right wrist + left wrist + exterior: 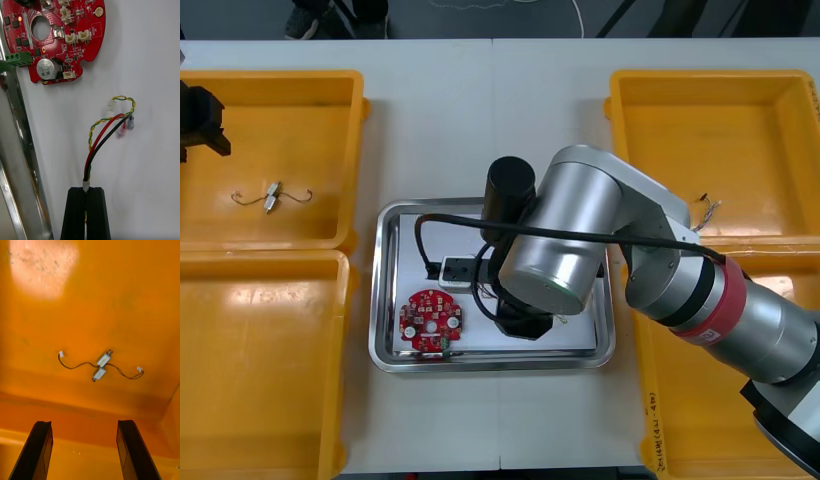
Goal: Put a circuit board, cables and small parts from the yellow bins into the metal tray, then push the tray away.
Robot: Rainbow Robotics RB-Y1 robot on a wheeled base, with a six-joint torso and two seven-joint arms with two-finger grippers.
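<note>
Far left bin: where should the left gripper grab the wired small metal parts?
Pinch the small metal parts at the two bodies in the middle, from straight above: they lie flat on the yellow bin floor, thin leads curling off each side. The left gripper hangs open above them.

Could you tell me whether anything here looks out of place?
Nothing stands out. The circuit board lies inside the metal tray, the right end effector is shut on a cable over that tray, and the left end effector hangs open above small metal parts in a yellow bin.
</note>
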